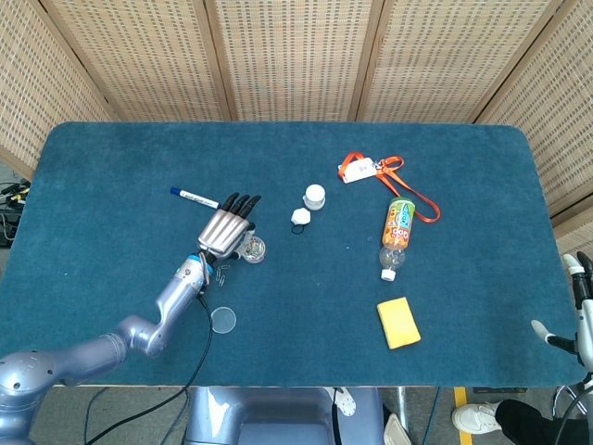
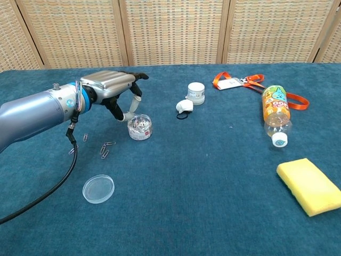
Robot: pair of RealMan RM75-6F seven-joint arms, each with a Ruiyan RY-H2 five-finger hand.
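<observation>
Little done so far, judging by the lie of things on the blue worktop. Largest in view, the left robot hand: poised above and just left of the small clear tub, fingers apart and bent downward, holding nothing, thumb tip close beside the tub's wall; cannot tell whether touching. Far off at the worktop's right edge, the right robot hand: fingers apart too, empty, well away from everything.

Lying untouched and well apart from both: an orange-labelled bottle on its side and a yellow sponge near it.

Next down, a clear round lid, already off and flat on the worktop, nearer the front edge than the tub.

Then the tub itself: upright, uncovered, part-filled with something metallic, standing left of centre right under the left fingertips. No grip taken on it yet.

Smallest, a few loose paper clips scattered between tub and lid, outside the tub. Left undone, by this reading: any grasp, the loose clips, the lid.
</observation>
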